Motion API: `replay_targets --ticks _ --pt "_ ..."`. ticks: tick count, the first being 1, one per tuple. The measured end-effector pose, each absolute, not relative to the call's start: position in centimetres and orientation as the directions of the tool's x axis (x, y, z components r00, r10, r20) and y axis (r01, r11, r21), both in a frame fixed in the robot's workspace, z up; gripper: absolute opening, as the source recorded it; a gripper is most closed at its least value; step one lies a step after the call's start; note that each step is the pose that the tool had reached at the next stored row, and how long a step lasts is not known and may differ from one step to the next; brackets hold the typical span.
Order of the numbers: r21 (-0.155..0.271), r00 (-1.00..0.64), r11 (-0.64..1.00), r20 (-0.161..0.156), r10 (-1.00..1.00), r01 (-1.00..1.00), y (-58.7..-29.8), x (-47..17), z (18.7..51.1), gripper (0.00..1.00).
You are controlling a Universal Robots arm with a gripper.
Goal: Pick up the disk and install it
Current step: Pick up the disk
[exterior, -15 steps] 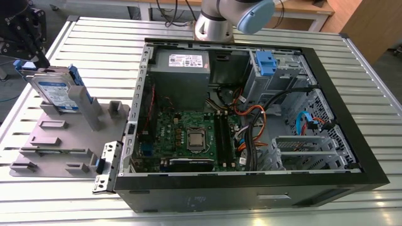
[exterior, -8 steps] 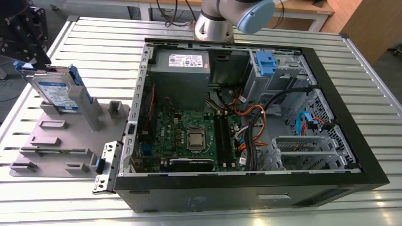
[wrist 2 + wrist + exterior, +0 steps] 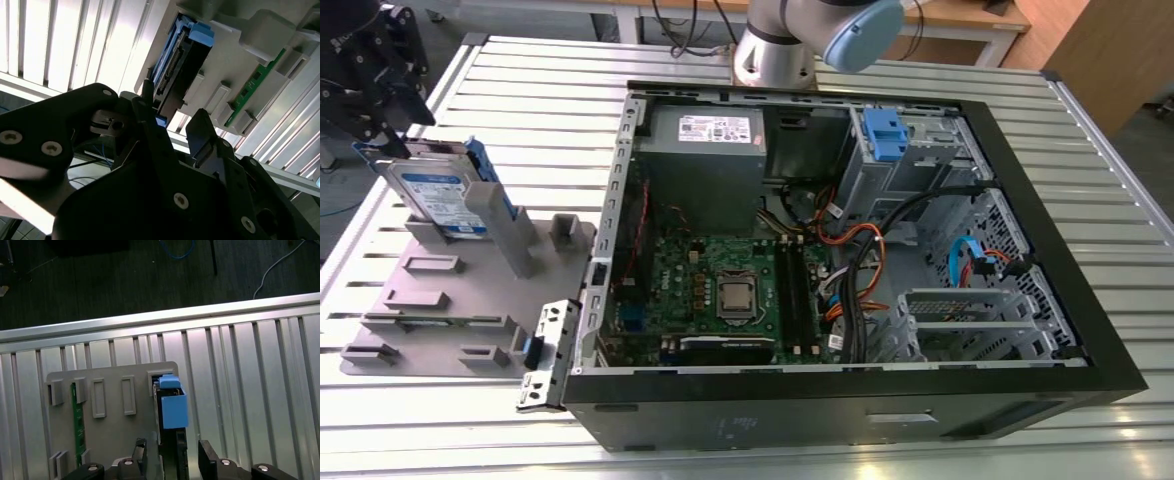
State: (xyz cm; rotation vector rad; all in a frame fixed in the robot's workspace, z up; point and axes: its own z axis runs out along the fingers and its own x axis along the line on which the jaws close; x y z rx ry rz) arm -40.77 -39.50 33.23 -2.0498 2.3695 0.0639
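The disk (image 3: 438,195), a silver drive with a white-and-blue label in a blue carrier, stands on edge in a slot of the grey fixture plate (image 3: 454,300) at the exterior view's left. My black gripper (image 3: 394,140) hangs right over its upper end. In both wrist views the fingers straddle that end of the disk (image 3: 170,412) (image 3: 182,65). The gripper (image 3: 175,455) (image 3: 175,125) is open: one finger (image 3: 141,452) lies close against the disk's side, and the other finger (image 3: 207,455) stands off with a visible gap.
An open computer case (image 3: 1067,290) lies at the exterior view's right, with a motherboard (image 3: 720,290), a grey power supply (image 3: 707,135) and a blue carrier (image 3: 886,135) in its drive bay. A green memory stick (image 3: 76,420) sits in the fixture. The arm's base (image 3: 781,45) stands behind the case on the slatted table (image 3: 534,90).
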Motion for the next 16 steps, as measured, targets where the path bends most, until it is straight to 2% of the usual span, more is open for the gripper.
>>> replay_targets --ticks 16 --pt "0.009 -0.07 0.07 -0.034 -0.997 -0.997 -39.5 -40.9 31.8 0.53"
